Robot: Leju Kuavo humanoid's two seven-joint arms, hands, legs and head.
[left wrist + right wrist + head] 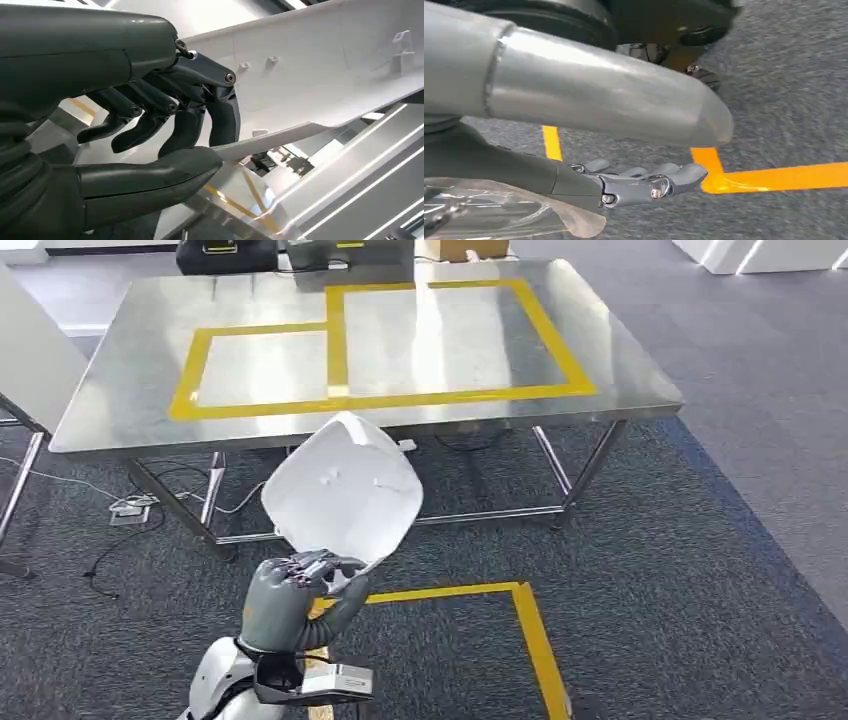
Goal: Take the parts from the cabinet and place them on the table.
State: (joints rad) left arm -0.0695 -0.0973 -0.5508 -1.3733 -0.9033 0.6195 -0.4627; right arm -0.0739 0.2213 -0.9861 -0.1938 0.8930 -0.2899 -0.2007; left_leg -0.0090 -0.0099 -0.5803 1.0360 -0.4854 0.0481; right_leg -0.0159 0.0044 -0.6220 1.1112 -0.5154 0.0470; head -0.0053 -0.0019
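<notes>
- Held up in front of the body: a white moulded plastic panel (343, 490), tilted on a corner, short of the steel desk (120, 400) and above the grey carpet (700, 570), since the desk's near edge is not yet reached.
- Gripped by its lower near edge in the left robot hand (300, 585); thumb (150, 172) under the rim, dark fingers (222, 117) curled over it, a pinch that leaves the broad face free to be laid down.
- Marked on the desk: yellow tape rectangles (340, 340), probably the drop zone, with nothing lying inside them.
- Hanging low over the carpet: the right robot hand (644, 182), fingers stretched out near-straight and close together, holding nothing, likely kept out of the way.
- Crossing the floor beneath: yellow floor tape (774, 177), seemingly a standing mark.
- Judged next: closer to the desk, then panel lowered flat inside the tape.
</notes>
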